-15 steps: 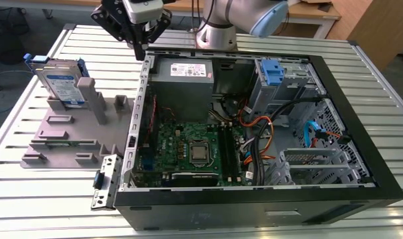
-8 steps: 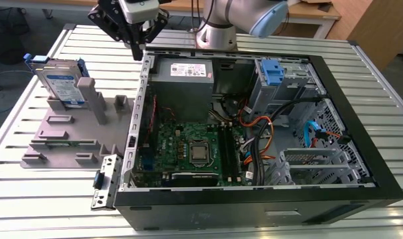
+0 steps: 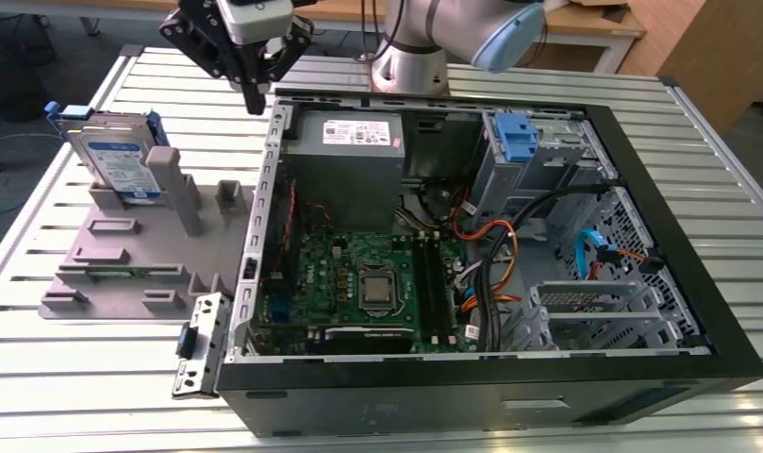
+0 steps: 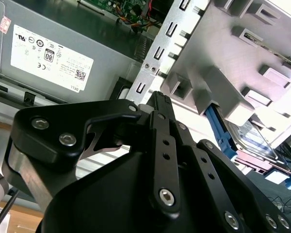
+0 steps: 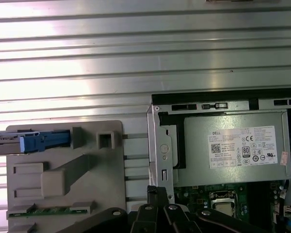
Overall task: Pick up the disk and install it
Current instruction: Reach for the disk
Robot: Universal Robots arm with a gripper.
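- Silver-grey disk [image 3: 117,159] stands on edge in grey holder [image 3: 105,255], on counter [image 3: 54,377] beside open PC case [image 3: 394,406].
- End effector [image 3: 253,102] hovers over case's rim, fingers pressed together, nothing held.
- Disk lies toward exterior view's left of end effector, lower, well apart; top edge runs approx left-right.

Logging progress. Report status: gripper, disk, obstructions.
Gripper shut, empty, hovering beside the computer case. Disk upright in grey holder, untouched. Nothing between them.
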